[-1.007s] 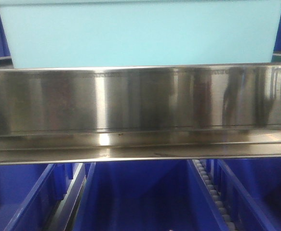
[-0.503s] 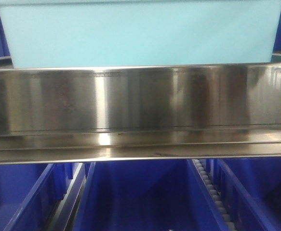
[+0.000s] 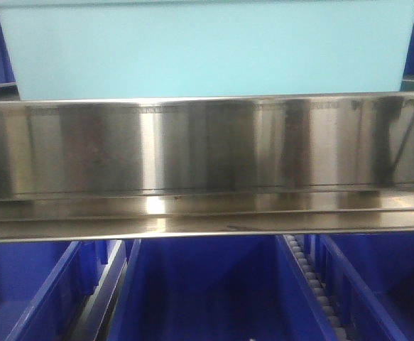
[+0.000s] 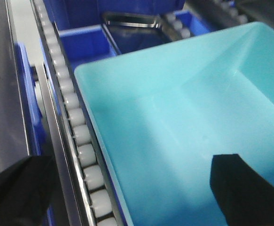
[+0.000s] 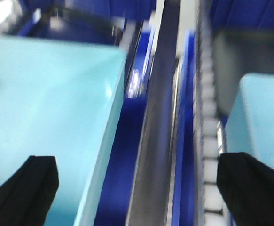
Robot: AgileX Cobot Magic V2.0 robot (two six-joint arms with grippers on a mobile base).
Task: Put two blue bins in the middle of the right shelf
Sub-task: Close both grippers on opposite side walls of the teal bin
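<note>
Here we find the pale blue bin (image 3: 207, 50) seated behind the wide front rail (image 3: 207, 149) of a steel shelf tier; the rail hides the bin's base in the front view. We cannot tell from these views whether this tier is the right shelf middle, so we leave progress undetermined.

The left gripper (image 4: 127, 193) is spread wide and holds nothing. One black finger (image 4: 14, 193) hangs outside the bin; the other (image 4: 245, 193) hangs over its empty interior. The bin's side wall thus lies between the jaws. We judge this stance to suit a pinch on the rim.

The right gripper (image 5: 141, 188) is likewise spread wide and empty, though this view is blurred. The bin's opposite edge lies between its jaws. A second pale blue bin (image 5: 263, 117) sits well apart on the far side. We judge that one arm serves each side wall, the tub being too wide for a single grasp.

Obstructions: a roller track (image 4: 75, 127) runs just beside the bin's wall, leaving little room for an outer finger. A steel divider (image 5: 160, 117) and a dark blue crate wall (image 5: 186, 117) stand between the two bins. Below the tier sit dark blue crates (image 3: 207, 291). The front rail rises above the bin's base, so we expect any withdrawal to need a lift first.
</note>
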